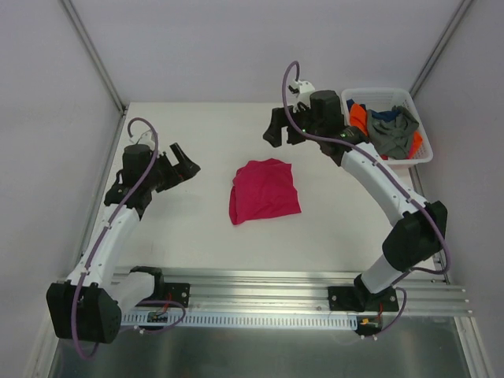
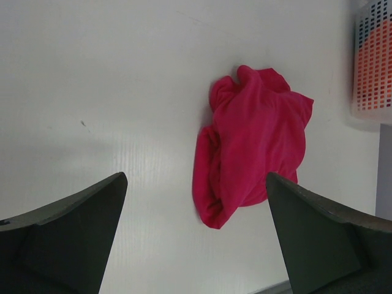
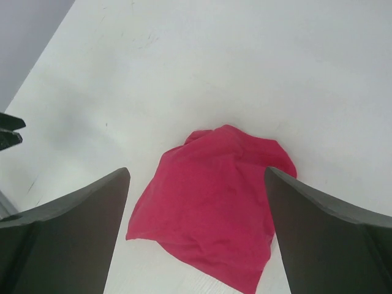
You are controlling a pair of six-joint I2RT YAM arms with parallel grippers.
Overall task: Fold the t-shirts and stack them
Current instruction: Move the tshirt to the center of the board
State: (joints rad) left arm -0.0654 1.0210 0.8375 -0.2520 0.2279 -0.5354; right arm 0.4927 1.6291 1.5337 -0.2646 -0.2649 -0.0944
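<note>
Status: pink t-shirt (image 1: pixel 264 191) loose at desk (image 1: pixel 197 126) centre, both tools wide

Pink t-shirt lies in a rumpled heap, touched by neither arm. It's bunched, not a clean fold. My read: it sits there because the open desk is the folding area, well apart from the basket (image 1: pixel 378 90).

Left tool (image 1: pixel 185 161) is at its 9 o'clock and right tool (image 1: pixel 283 134) at its 12–1 o'clock. Both are raised with jaws wide and nothing in them, likely staged to take edges.

Basket at the desk's 2 o'clock holds the grey t-shirt (image 1: pixel 394 134), orange t-shirt (image 1: pixel 358 116) and dark blue t-shirt (image 1: pixel 386 114), heaped, apparently waiting their turn.

Unclear:
- Collar, sleeves and hem of the pink one are buried in folds, and its lower layers are hidden.
- Basket contents overlap, so I can't tell if more lies beneath.
- Left wrist view cuts the basket off at the frame edge.
- Right wrist view shows a dark tip at its 9 o'clock edge, probably the left tool.
</note>
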